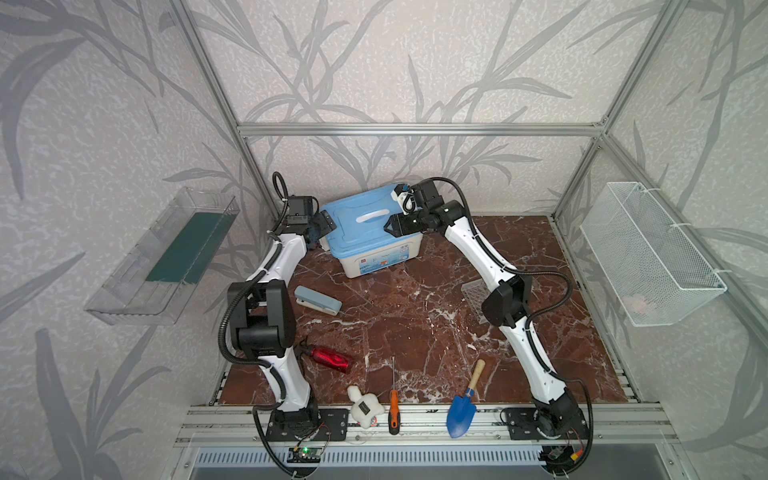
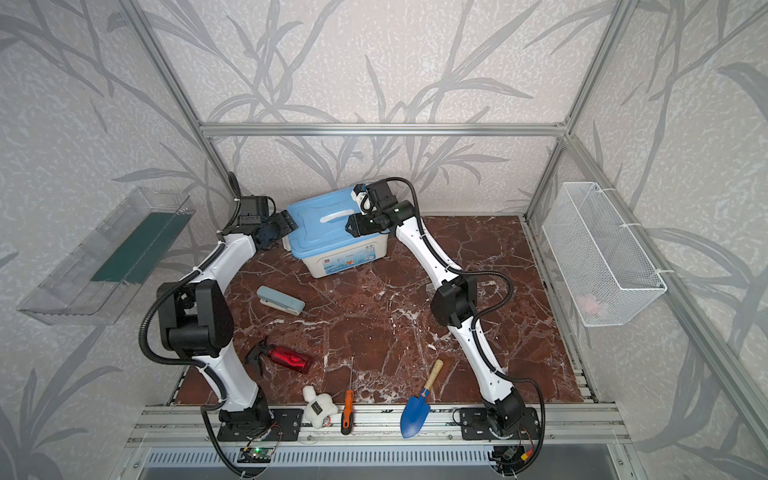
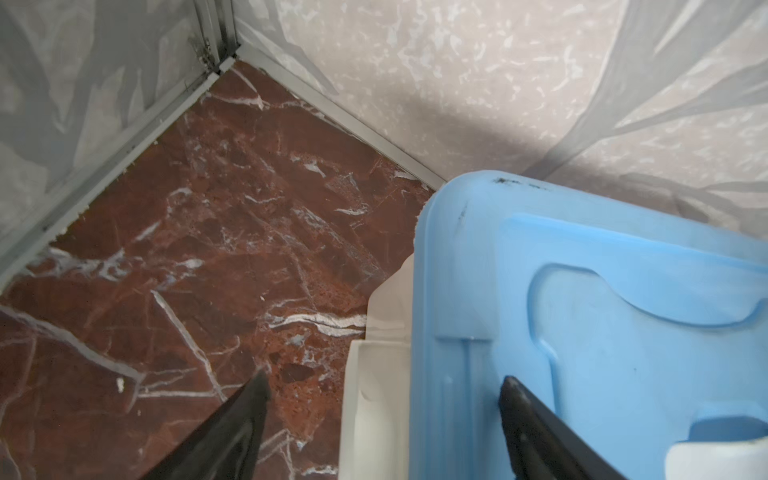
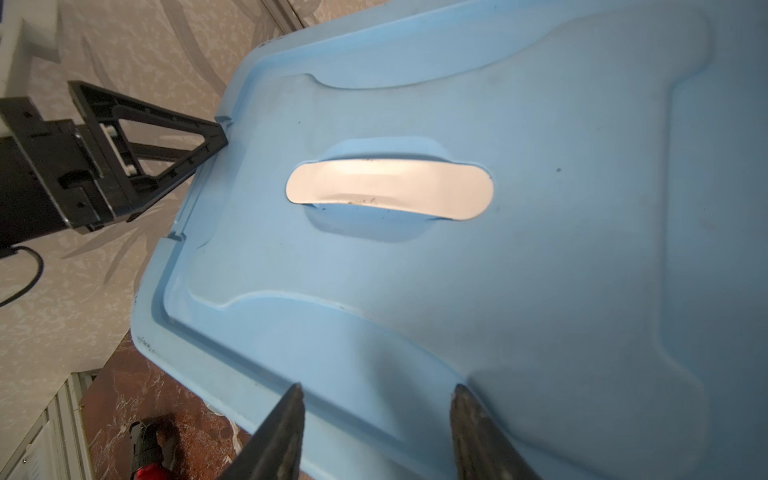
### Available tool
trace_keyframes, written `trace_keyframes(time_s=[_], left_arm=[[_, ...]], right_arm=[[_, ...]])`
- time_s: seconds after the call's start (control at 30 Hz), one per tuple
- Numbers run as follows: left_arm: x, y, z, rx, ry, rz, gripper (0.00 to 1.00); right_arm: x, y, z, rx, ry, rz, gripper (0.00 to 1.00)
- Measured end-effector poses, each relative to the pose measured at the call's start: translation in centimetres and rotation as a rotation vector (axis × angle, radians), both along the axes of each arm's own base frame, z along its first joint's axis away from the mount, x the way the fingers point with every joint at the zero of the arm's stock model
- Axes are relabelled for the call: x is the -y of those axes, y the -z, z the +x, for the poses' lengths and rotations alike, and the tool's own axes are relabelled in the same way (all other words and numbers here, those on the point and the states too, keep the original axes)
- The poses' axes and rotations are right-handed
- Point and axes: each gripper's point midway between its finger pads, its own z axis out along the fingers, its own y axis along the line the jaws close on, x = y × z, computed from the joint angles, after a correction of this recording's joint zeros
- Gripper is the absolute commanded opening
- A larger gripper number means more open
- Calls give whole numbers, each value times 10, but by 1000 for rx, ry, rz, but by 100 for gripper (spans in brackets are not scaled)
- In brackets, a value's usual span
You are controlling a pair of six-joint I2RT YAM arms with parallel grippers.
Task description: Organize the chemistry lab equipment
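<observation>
A white storage box [image 1: 376, 259] with a blue lid [image 1: 357, 224] [image 2: 320, 226] stands at the back of the table. My left gripper [image 1: 326, 222] [image 2: 286, 222] [image 3: 384, 378] is open at the lid's left edge, with one finger over the marble and one over the lid [image 3: 582, 311]. At the lid's right edge my right gripper [image 1: 390, 226] [image 2: 351, 226] [image 4: 378, 386] is open, both fingertips above the lid [image 4: 457, 270] and nothing between them. A clear grid rack [image 1: 473, 297] lies on the right, partly hidden behind the right arm. No other lab equipment shows.
On the table lie a grey stapler [image 1: 318, 301], a red spray bottle [image 1: 332, 359], a white plush toy [image 1: 365, 405], an orange-handled screwdriver [image 1: 393, 409] and a blue trowel [image 1: 461, 415]. A wire basket [image 1: 648, 253] hangs on the right wall, a clear shelf [image 1: 162, 257] on the left.
</observation>
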Motion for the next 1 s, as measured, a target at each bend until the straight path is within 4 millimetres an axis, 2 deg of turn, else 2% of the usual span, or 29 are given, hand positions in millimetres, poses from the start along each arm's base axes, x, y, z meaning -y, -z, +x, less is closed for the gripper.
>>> trace_keyframes(time_s=[0.03, 0.2, 0.3, 0.37, 0.5, 0.53, 0.57, 0.6, 0.7, 0.83, 1.0], left_arm=[[0, 0, -4, -7, -1, 0, 99], [3, -4, -32, 16, -7, -39, 99], [10, 4, -43, 63, -5, -117, 99], [15, 16, -41, 97, 2, -215, 99], [25, 23, -26, 186, 28, -358, 99], [27, 23, -23, 201, 37, -386, 94], [29, 23, -21, 214, 41, -404, 82], [31, 21, -18, 225, 49, -421, 77], [39, 15, -15, 245, 78, -449, 54], [38, 3, -11, 233, 74, -405, 41], [36, 0, -13, 160, 72, -326, 37]], right_arm=[[3, 0, 3, -1, 8, 2, 57], [15, -2, 10, -34, 34, 36, 57], [20, -3, 13, -48, 41, 50, 57], [20, -3, 13, -54, 39, 57, 56], [20, -1, 13, -60, 35, 59, 54], [20, 0, 12, -60, 33, 60, 54], [19, 0, 12, -59, 31, 61, 54], [19, 1, 12, -58, 30, 62, 54], [18, 1, 13, -54, 24, 69, 53], [17, 1, 12, -48, 12, 72, 51], [19, -3, 12, -51, 6, 85, 50]])
